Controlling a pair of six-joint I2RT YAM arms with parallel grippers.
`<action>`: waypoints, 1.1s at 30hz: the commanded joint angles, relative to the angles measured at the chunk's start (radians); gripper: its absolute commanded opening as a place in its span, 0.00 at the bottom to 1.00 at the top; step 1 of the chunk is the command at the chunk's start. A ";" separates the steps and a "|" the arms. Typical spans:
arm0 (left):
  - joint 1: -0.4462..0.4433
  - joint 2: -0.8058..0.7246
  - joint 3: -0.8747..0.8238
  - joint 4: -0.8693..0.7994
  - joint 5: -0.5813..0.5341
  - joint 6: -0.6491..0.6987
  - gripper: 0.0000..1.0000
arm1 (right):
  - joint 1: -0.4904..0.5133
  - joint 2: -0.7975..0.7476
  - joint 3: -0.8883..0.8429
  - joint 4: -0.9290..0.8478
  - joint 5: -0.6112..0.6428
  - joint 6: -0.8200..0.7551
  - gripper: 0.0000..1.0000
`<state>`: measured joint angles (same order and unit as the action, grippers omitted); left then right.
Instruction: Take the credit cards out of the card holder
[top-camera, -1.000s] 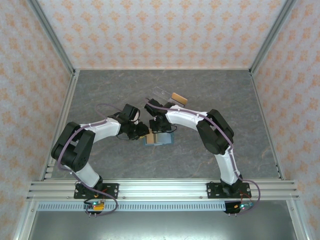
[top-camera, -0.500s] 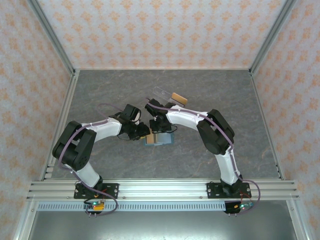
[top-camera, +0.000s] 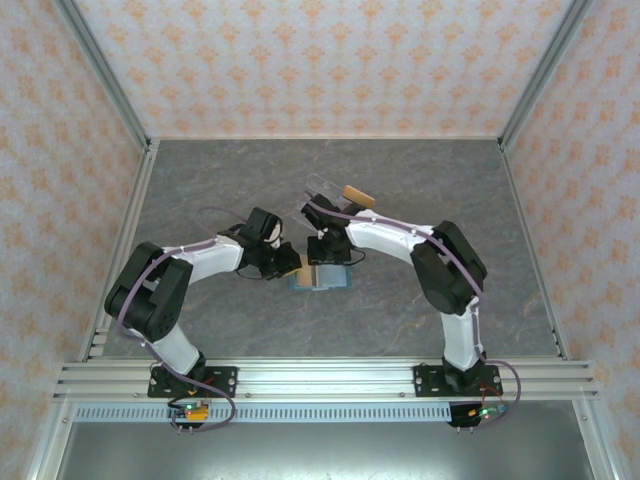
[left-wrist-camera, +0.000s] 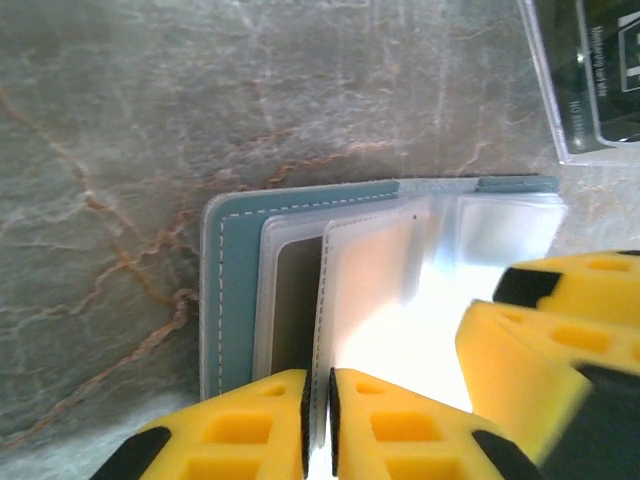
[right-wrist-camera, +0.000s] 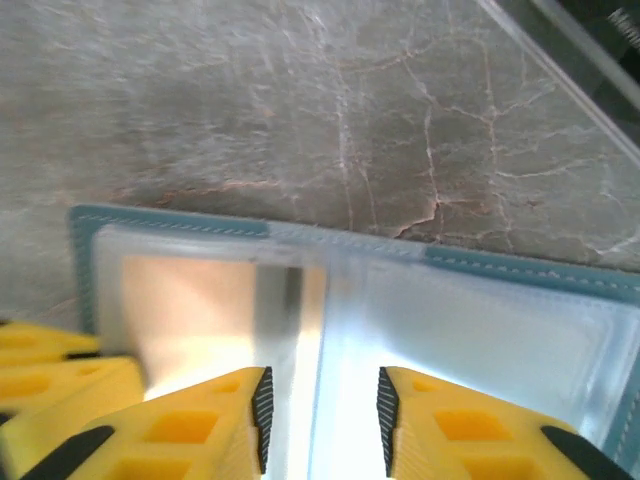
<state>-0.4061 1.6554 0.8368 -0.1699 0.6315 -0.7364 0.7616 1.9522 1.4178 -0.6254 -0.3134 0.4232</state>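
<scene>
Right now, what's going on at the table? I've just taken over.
Both arms are working on the card holder, which lies open on the table. The left gripper is pinched on the edge of a clear sleeve inside it. The right gripper hovers close over the open pockets with its jaws apart, gripping nothing. I cannot tell whether any card has come free.

left arm (top-camera: 205, 257), right arm (top-camera: 385, 238): white shells, black joints | cables (top-camera: 212, 211): purple — looped | fingers (left-wrist-camera: 390, 420): yellow, black edges
</scene>
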 joint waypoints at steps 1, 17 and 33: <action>-0.010 -0.044 -0.008 0.079 0.066 -0.021 0.18 | -0.014 -0.101 -0.031 0.065 -0.029 0.034 0.37; -0.084 -0.036 0.029 0.193 0.116 -0.104 0.46 | -0.080 -0.313 -0.185 0.142 0.135 0.113 0.38; -0.124 0.039 0.089 0.212 0.079 -0.148 0.66 | -0.105 -0.393 -0.237 0.141 0.232 0.139 0.40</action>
<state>-0.5240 1.7126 0.9024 0.0338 0.7319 -0.8745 0.6590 1.5776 1.1908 -0.4850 -0.1215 0.5537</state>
